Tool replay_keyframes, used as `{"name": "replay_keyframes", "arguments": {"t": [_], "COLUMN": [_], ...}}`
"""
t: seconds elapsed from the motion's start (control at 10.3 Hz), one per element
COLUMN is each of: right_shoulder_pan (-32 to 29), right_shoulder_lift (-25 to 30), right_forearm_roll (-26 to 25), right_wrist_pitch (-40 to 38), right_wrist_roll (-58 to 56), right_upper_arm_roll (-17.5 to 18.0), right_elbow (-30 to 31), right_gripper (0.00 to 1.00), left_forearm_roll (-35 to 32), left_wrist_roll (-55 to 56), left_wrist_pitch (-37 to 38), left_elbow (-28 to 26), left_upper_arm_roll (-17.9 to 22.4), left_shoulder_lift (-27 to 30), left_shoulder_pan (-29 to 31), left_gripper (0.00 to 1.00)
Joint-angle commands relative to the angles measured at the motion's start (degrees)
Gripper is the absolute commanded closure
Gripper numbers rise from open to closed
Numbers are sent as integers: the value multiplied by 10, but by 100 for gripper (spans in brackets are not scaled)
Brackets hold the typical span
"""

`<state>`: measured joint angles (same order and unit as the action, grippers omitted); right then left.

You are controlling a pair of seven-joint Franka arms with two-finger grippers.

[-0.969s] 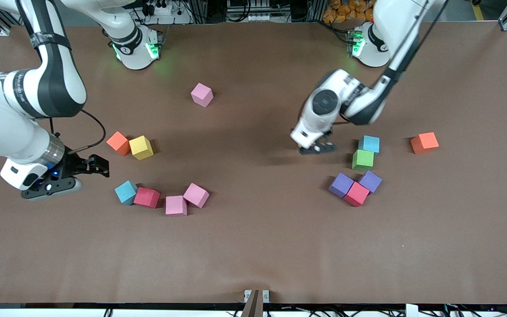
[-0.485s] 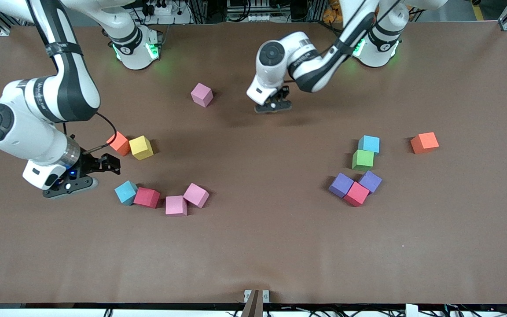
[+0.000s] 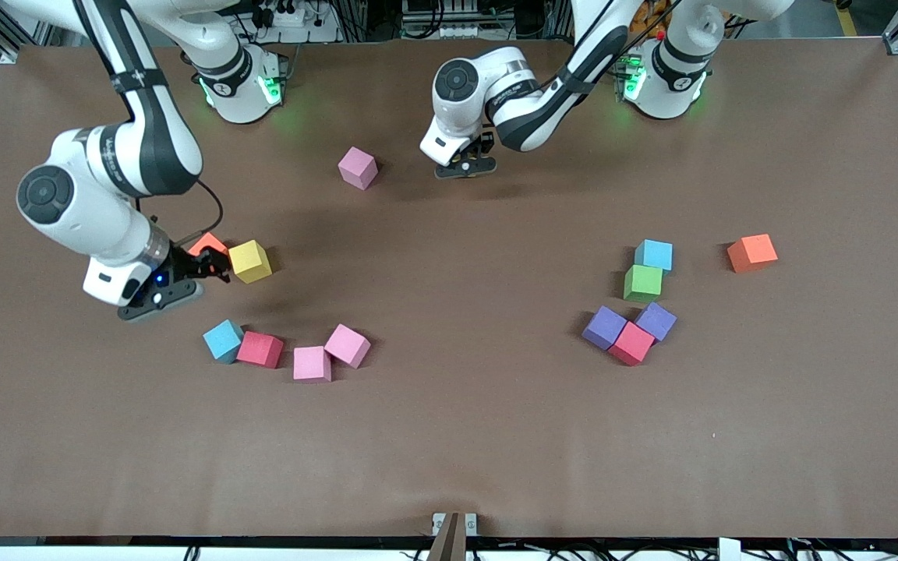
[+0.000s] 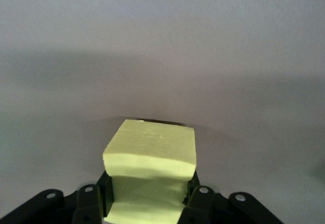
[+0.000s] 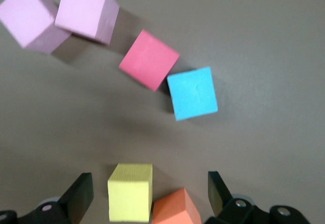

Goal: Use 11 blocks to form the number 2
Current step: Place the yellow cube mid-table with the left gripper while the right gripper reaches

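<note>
Your left claw (image 3: 466, 165), clenched on a yellow foam cube (image 4: 151, 155), has carried it over the bare brown desk (image 3: 449, 436) beside the pink foam cube (image 3: 358, 167), while your released right claw (image 3: 207, 269) has closed in on the orange foam cube (image 3: 203, 244), so no digit exists yet.

Toward the right arm's end of the bench (image 3: 449, 452): a pair of blocks (image 3: 249, 260) touching, under the right gripper (image 3: 211, 269), one of its fingers (image 5: 78, 196) on either side. Nearer the front camera than that: a row of four blocks (image 3: 310, 363), curved, each close to the next. Farther off, near the middle: a lone block (image 3: 358, 167), with the left gripper (image 3: 464, 165) beside it, over bare bench, a held block (image 4: 150, 155) clamped between its fingers. Toward the left arm's end: two blocks (image 3: 642, 282) touching, three blocks (image 3: 631, 343) bunched just nearer the camera, a single block (image 3: 751, 252) apart, closer to the bench's end.
</note>
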<state>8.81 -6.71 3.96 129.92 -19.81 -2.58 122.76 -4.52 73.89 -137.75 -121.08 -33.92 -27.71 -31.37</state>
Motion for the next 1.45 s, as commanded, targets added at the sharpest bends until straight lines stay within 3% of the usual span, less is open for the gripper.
{"name": "replay_keyframes", "arguments": {"t": [0.0, 0.1, 0.19, 0.29, 0.58, 0.97, 1.26, 1.36], "right_shoulder_pan": [23, 27, 30, 31, 45, 57, 38, 37], "right_shoulder_lift": [41, 36, 35, 35, 33, 32, 14, 6], "right_forearm_roll": [2, 0, 1, 1, 1, -8, -8, -7], "right_wrist_pitch": [10, 15, 18, 22, 122, 126, 133, 146], "right_wrist_roll": [-24, -22, -22, -21, -29, -67, -71, -68], "right_upper_arm_roll": [-1, -1, -1, 0, 0, -1, 0, 0], "right_elbow": [54, 57, 59, 65, 142, 174, 184, 185], "right_gripper": [0, 0, 0, 0, 0, 0, 0, 0], "left_forearm_roll": [2, 1, 2, 1, 2, 2, -2, -7], "left_wrist_roll": [19, 20, 20, 23, 22, -19, -104, -134], "left_wrist_pitch": [-11, -11, -11, -8, 37, 151, 166, 166], "left_elbow": [9, 9, 9, 9, 15, 36, 40, 51], "left_upper_arm_roll": [-1, -1, -1, -1, -8, -10, -3, 23], "left_shoulder_lift": [-15, -15, -16, -11, 40, 135, 149, 149], "left_shoulder_pan": [-19, -19, -19, -17, 21, 112, 229, 252], "left_gripper": [100, 98, 35, 0, 0, 0, 0, 0]}}
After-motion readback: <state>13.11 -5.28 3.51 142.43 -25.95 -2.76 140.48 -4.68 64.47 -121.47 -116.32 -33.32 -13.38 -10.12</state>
